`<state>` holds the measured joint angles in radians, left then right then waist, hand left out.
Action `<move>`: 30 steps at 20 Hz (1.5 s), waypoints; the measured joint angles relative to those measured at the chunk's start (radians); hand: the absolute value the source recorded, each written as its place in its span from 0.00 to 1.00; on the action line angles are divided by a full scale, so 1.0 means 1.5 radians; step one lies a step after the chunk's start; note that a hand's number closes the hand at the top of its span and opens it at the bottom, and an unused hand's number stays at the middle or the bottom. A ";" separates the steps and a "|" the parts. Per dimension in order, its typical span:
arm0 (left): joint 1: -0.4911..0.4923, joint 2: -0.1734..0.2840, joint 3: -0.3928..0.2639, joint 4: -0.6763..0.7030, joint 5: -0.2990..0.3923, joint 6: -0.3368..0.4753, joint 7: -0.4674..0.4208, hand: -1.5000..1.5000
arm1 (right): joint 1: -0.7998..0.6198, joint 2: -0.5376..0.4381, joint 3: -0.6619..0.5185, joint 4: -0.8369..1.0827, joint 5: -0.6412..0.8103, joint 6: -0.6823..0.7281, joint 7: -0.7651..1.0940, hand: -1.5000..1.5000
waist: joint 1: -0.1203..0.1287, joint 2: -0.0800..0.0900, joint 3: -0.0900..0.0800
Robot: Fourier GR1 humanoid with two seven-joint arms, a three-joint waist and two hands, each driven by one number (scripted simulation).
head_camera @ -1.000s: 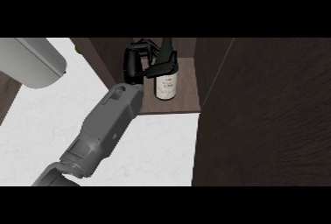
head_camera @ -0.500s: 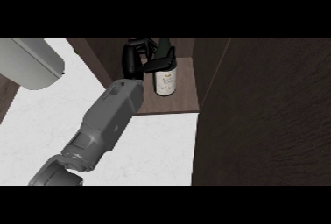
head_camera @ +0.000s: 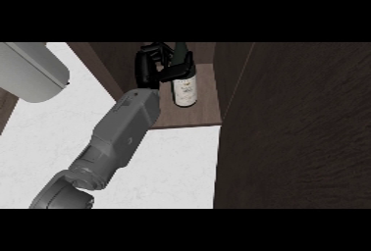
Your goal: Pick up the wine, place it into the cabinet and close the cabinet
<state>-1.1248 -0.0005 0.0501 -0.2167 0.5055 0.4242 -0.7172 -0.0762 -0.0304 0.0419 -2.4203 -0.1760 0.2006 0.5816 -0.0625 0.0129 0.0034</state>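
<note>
The wine bottle (head_camera: 185, 92), dark glass with a white label, is inside the open cabinet, over its brown shelf floor (head_camera: 190, 116). My left hand (head_camera: 150, 67) is curled round the bottle's neck and shoulder from the left, and its grey forearm (head_camera: 119, 135) stretches in from the lower left. I cannot tell whether the bottle's base rests on the shelf. The cabinet's dark door (head_camera: 304, 127) stands open and fills the right side of the view. My right hand does not show.
The white counter (head_camera: 170, 169) runs below and left of the cabinet. A pale grey rounded object (head_camera: 29, 71) sits at the upper left. The cabinet's left wall (head_camera: 101, 61) rises just beside my hand.
My left hand has carried the bottle a little deeper into the cabinet, and the forearm has stretched further forward. The door has not moved.
</note>
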 measured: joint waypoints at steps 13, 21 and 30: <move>-0.015 0.001 0.007 0.060 -0.025 0.031 -0.024 0.00 | -0.013 -0.002 0.006 0.002 0.003 -0.009 0.006 0.00 | -0.003 0.003 -0.001; -0.003 0.003 -0.006 0.083 -0.050 0.048 -0.033 0.00 | -0.021 0.002 0.015 0.001 0.004 -0.017 0.011 0.00 | -0.009 0.005 -0.001; 0.016 0.000 0.006 0.076 -0.048 0.056 -0.065 0.00 | -0.020 -0.004 0.005 0.003 0.002 -0.009 0.006 0.00 | -0.011 0.006 -0.001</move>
<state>-1.1014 -0.0007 0.0587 -0.1029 0.4337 0.5084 -0.8152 -0.1069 -0.0360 0.0487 -2.4158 -0.1738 0.1868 0.5911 -0.0793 0.0220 0.0019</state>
